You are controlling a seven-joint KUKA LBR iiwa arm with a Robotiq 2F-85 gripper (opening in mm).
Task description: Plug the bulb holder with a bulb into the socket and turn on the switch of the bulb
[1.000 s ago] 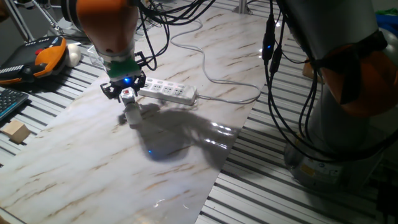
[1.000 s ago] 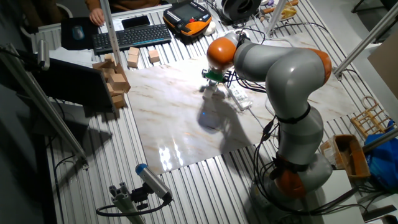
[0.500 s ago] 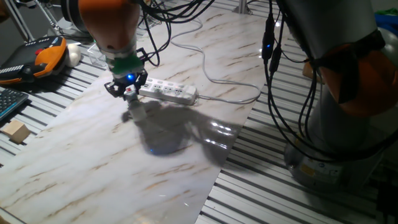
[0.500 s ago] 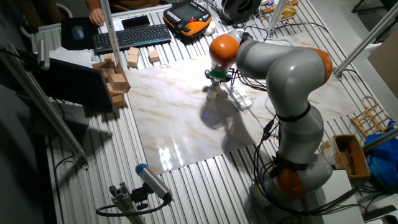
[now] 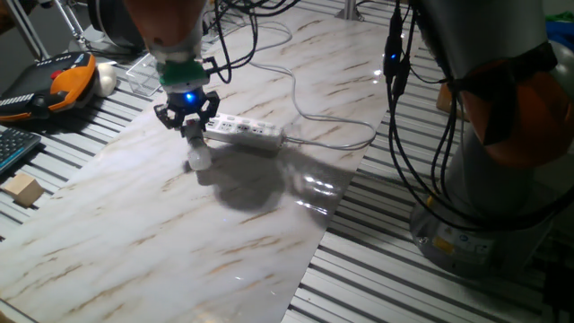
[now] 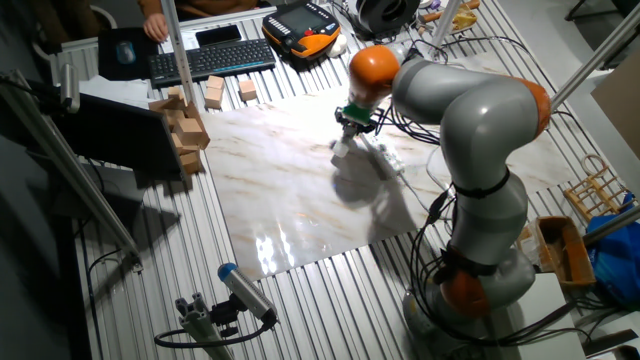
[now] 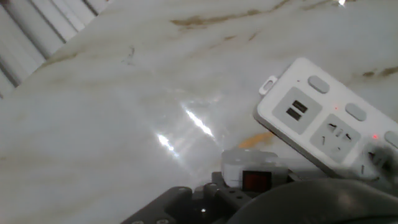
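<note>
The tool (image 5: pixel 189 123) is gripping the bulb holder (image 5: pixel 192 142), bulb (image 5: pixel 198 161) dangling just above the surface (image 5: pixel 134 233), hanging beside the socket (image 5: pixel 244 132) strip's left end. Risk: prongs are sitting short of the outlets, so pressing down here is jamming or shoving the strip.

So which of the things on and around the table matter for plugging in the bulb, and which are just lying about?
For the job: gripper, bulb holder, bulb, switch, socket.
Lying about: wooden blocks, keyboard, orange-and-black pendant, cream-white ball.
</note>
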